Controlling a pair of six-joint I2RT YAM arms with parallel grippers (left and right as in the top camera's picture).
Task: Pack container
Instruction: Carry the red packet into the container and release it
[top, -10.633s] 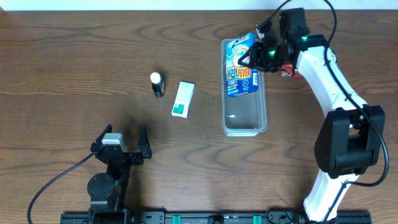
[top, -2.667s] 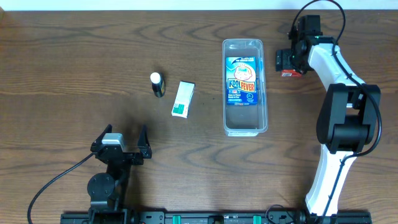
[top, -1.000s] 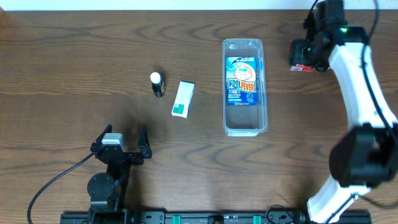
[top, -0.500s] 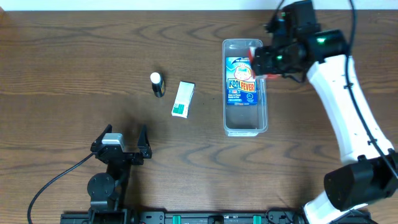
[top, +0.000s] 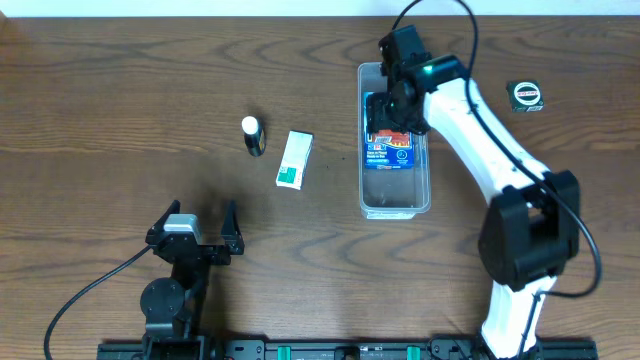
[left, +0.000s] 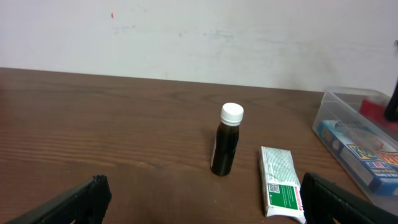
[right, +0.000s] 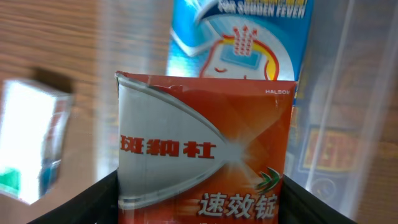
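one container (top: 395, 203), clear and long, lies on the table (top: 100, 100) right of the middle, with one blue packet (top: 396, 150) flat inside it. two grippers: the right gripper (top: 392, 108) hangs over the container's far half, opening to release one red box (right: 205, 168); the left gripper (top: 196, 224) sits near the front edge, fingers wide apart and holding nothing. left of the container stand one bottle (top: 252, 135) with a white cap and one white and green box (top: 294, 160), just beside each other. one dark square thing (top: 526, 95) lies far right, too small to read. the right arm hides the packet's top; the red box's lower part is cut off in the wrist view.
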